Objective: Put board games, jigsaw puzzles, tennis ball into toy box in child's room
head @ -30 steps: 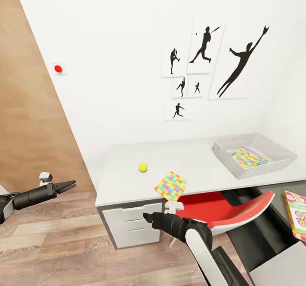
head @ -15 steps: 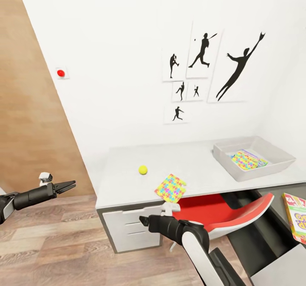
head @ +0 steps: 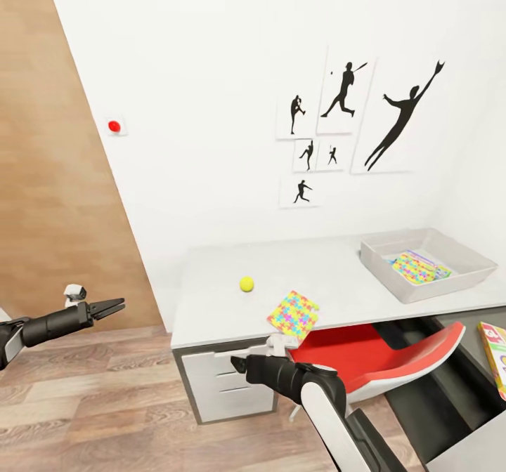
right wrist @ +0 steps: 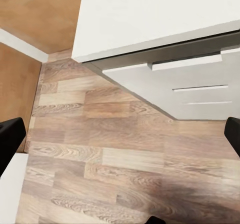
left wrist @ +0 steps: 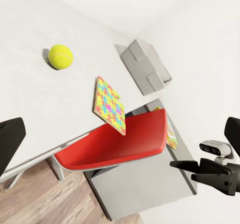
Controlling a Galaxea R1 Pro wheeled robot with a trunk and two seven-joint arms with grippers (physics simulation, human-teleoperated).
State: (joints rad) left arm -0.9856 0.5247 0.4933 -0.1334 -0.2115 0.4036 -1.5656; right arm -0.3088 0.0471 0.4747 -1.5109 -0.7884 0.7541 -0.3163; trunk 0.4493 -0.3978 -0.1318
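The right gripper is empty, fingers spread wide over the wood floor, the drawer unit just ahead. The left gripper, also empty, has fingers parted. Beyond them on the table lie a jigsaw puzzle, overhanging the edge, and the tennis ball. Farthest, the toy box holds another puzzle.
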